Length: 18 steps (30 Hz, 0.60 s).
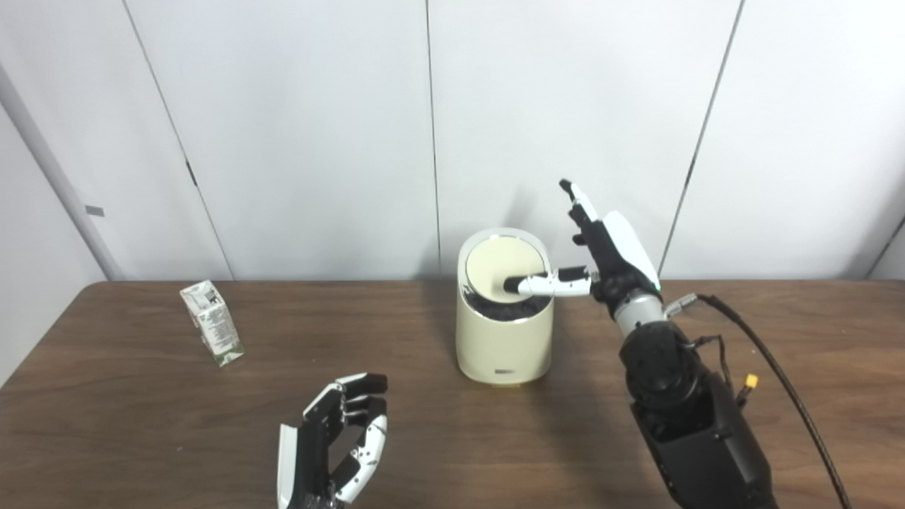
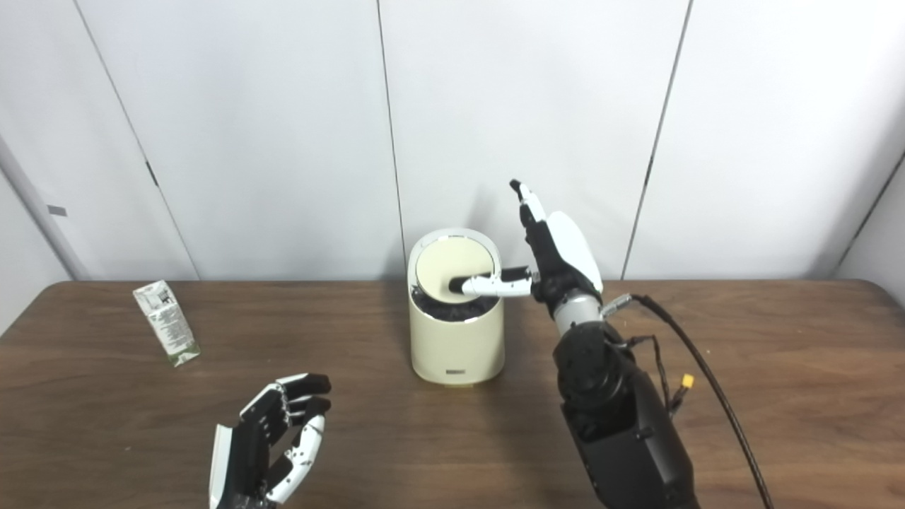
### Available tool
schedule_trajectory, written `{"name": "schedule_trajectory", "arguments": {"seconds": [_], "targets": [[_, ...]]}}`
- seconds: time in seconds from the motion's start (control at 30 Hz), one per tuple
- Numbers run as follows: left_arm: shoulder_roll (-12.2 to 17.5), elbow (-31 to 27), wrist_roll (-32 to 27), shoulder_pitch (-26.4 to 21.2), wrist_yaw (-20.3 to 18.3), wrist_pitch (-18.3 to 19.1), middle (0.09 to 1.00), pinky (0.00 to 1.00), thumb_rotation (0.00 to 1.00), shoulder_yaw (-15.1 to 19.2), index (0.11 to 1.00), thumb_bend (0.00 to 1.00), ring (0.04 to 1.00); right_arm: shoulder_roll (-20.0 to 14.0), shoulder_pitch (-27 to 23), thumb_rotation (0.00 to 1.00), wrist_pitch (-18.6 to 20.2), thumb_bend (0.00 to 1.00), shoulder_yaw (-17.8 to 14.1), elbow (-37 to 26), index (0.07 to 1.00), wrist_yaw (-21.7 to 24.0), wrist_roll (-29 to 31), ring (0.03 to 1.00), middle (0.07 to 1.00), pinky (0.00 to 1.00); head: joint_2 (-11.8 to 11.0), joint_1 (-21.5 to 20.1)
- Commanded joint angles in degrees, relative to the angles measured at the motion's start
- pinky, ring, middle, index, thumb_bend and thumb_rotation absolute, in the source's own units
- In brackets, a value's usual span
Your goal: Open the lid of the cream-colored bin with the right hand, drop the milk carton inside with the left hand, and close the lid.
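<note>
- Nearest the camera, the left hand (image 1: 339,442) hovered low over the front of the wooden table (image 1: 127,424), palm turned inward, fingers apart and loosely curled, holding nothing.
- Well apart from it, toward the table's far left, the milk carton (image 1: 212,322) stood untouched, leaning slightly, its green-and-white printed side facing the camera.
- On the other side, the right hand (image 1: 601,254) was raised beside the cream-colored bin (image 1: 503,339), fingers stretched upward and spread, gripping nothing.
- Its thumb (image 1: 548,284) reached sideways over the bin's rim, the tip resting on the lid (image 1: 498,265).
- That lid was tilted, its near edge raised above the bin's rim, with a dark liner showing in the gap below it.
- A black cable (image 1: 778,382) ran from the right wrist along the table toward the bottom right corner.
- Behind the table stood a plain white panelled wall (image 1: 318,127).
</note>
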Motion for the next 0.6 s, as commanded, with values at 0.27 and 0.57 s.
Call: {"name": "schedule_trajectory", "arguments": {"seconds": [0.27, 0.57], "targets": [[-1.18, -2.42, 0.72, -0.59, 0.14, 0.05, 0.66, 0.53, 0.31, -0.82, 0.657, 0.26, 0.608, -0.43, -1.94, 0.22, -3.04, 0.91, -0.09, 0.25, 0.984, -2.58, -1.0, 0.954, 0.994, 0.82, 0.36, 0.54], [-1.43, -2.41, 0.57, -0.7, 0.18, 0.27, 0.66, 0.53, 0.3, -0.99, 0.655, 0.26, 0.607, -0.72, -1.37, 0.22, -4.55, 0.89, -0.52, 2.8, 0.985, -3.91, -0.65, 0.963, 0.993, 0.84, 0.18, 0.55]]}}
